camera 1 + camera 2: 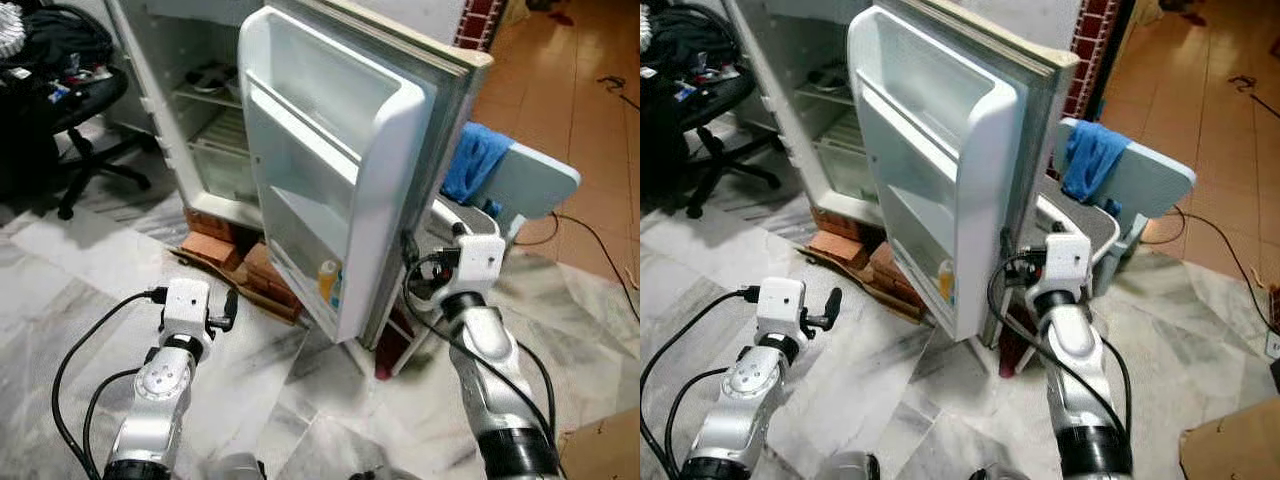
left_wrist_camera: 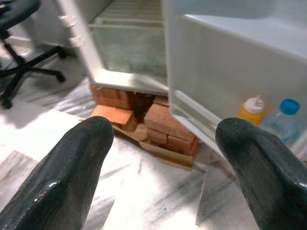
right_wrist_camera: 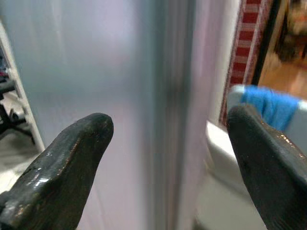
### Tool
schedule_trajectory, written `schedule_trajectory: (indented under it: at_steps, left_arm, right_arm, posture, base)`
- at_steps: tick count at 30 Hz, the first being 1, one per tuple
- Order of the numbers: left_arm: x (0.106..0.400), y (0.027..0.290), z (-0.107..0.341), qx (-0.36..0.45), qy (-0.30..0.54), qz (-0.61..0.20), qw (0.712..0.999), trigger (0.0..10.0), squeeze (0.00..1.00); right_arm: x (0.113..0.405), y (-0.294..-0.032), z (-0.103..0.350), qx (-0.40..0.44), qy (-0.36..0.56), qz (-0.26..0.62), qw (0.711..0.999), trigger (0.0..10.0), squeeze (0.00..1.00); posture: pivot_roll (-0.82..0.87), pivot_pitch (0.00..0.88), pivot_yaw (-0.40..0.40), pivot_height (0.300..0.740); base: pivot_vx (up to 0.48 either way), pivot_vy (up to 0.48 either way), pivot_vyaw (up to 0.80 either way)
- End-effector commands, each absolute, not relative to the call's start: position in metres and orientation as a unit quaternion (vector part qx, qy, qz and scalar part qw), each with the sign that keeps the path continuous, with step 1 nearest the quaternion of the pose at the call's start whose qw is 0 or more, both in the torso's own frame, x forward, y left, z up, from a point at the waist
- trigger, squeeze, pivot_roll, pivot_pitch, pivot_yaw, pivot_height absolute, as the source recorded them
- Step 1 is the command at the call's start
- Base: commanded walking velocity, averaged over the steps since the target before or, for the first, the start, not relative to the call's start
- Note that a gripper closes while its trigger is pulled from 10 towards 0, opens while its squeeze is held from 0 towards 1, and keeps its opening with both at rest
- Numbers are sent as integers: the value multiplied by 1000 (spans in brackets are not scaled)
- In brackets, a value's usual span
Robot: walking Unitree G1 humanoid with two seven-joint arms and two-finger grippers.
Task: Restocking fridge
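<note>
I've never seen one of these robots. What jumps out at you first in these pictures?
The wide-open fridge door stands right before the robot, its shelves nearly bare except for a yellow bottle and a blue-capped bottle in the bottom rack. The fridge rests on red bricks on the marble floor. The right gripper, fingers apart, faces the door's outer edge, and a blue cloth hangs over a chair behind the door.
</note>
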State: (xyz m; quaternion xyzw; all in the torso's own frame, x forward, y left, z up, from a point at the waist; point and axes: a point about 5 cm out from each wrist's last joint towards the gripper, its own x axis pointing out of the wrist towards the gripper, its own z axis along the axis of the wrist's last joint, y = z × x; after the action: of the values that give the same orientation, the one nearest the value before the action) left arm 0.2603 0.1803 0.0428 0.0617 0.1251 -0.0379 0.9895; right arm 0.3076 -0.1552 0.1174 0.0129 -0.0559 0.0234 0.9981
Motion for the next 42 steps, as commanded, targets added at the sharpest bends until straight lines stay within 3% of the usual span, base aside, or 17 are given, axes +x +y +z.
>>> schedule_trajectory:
  at_steps: [1, 7, 11, 14, 15, 18, 21, 22, 24, 25, 31, 35, 38, 42]
  left_arm:
    - [261, 184, 44, 70, 127, -31, 989, 10000, 0]
    - [263, 182, 47, 74, 128, -32, 989, 10000, 0]
    - [261, 183, 45, 76, 133, -33, 988, 10000, 0]
    - [261, 187, 41, 77, 138, -33, 987, 10000, 0]
    - [260, 184, 45, 76, 134, -35, 987, 10000, 0]
    - [260, 183, 47, 77, 132, -37, 988, 10000, 0]
    - [261, 185, 48, 77, 130, -36, 988, 10000, 0]
    - [261, 186, 48, 77, 130, -36, 988, 10000, 0]
    - [261, 187, 47, 78, 131, -36, 988, 10000, 0]
    - [261, 189, 45, 78, 133, -35, 987, 10000, 0]
    - [259, 184, 47, 71, 129, -38, 988, 10000, 0]
    - [259, 184, 46, 66, 131, -35, 989, 10000, 0]
    - [257, 186, 43, 58, 133, -24, 989, 10000, 0]
    - [256, 188, 46, 54, 121, -15, 991, 10000, 0]
  right_arm:
    - [317, -158, 122, 11, -61, -13, 998, 10000, 0]
    - [341, -157, 137, 3, -70, -41, 997, 10000, 0]
    - [354, -149, 150, 59, -74, -27, 995, 10000, 0]
    - [354, -117, 164, 146, -87, 92, 981, 10000, 0]
    - [346, -95, 173, 221, -91, 186, 953, 10000, 0]
    - [316, -67, 193, 267, -118, 353, 889, 10000, 0]
    - [272, -56, 203, 315, -102, 502, 799, 10000, 0]
    - [269, -57, 202, 313, -97, 508, 797, 10000, 0]
    - [269, -62, 189, 284, -80, 503, 813, 10000, 0]
    - [274, -70, 168, 248, -52, 468, 847, 10000, 0]
    - [269, -105, 113, 160, 34, 364, 917, 10000, 0]
    - [268, -110, 106, 153, 41, 339, 927, 10000, 0]
    - [272, -131, 91, 105, 27, 191, 976, 10000, 0]
    - [271, -140, 91, 85, 11, 128, 988, 10000, 0]
  posture:
    - [77, 55, -21, 740]
    - [84, 49, -18, 740]
    - [89, 46, -19, 740]
    - [93, 43, -19, 740]
    - [95, 41, -20, 740]
    - [100, 40, -19, 740]
    - [98, 39, -19, 740]
    - [98, 39, -19, 740]
    - [96, 39, -18, 740]
    - [94, 38, -15, 740]
    - [95, 39, -15, 740]
    - [95, 38, -18, 740]
    - [93, 36, -17, 740]
    - [87, 36, -14, 740]
  base:
    - [0, 0, 587]
    - [0, 0, 0]
    - [0, 0, 0]
    - [0, 0, 0]
    - [0, 0, 0]
    - [0, 0, 0]
    - [0, 0, 0]
    - [0, 0, 0]
    - [0, 0, 0]
    - [0, 0, 0]
    - [0, 0, 0]
    - [0, 0, 0]
    - [0, 304, 0]
    - [0, 471, 0]
